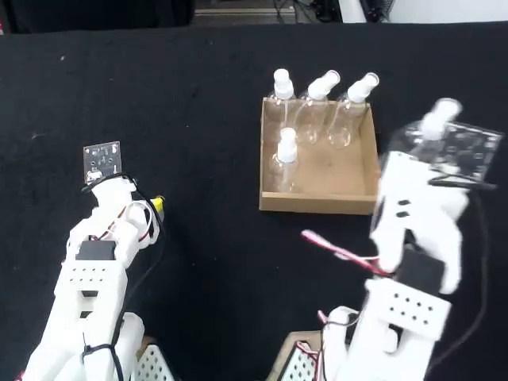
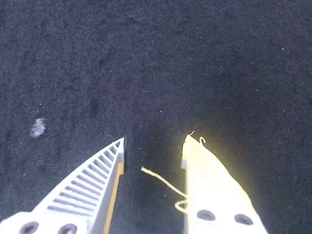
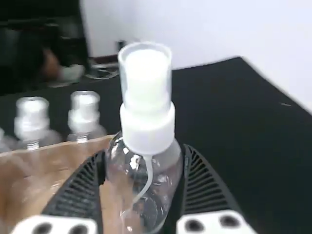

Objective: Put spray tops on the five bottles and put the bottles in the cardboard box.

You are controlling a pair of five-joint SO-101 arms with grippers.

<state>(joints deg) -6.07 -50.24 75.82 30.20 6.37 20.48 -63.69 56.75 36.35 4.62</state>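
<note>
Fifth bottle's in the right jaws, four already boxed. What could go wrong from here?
The bottle is pinched on its smooth round body, so it may slip or twist. In the high view it appears just outside the box, past the right wall, so lowering it could catch that wall. The back-right bottle inside could get knocked over.

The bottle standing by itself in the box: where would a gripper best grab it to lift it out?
Probably the clear round body just under the white spray top, coming down from above. The lone bottle stands upright in a near corner of the cardboard box, whose walls would likely block a low sideways approach.
</note>
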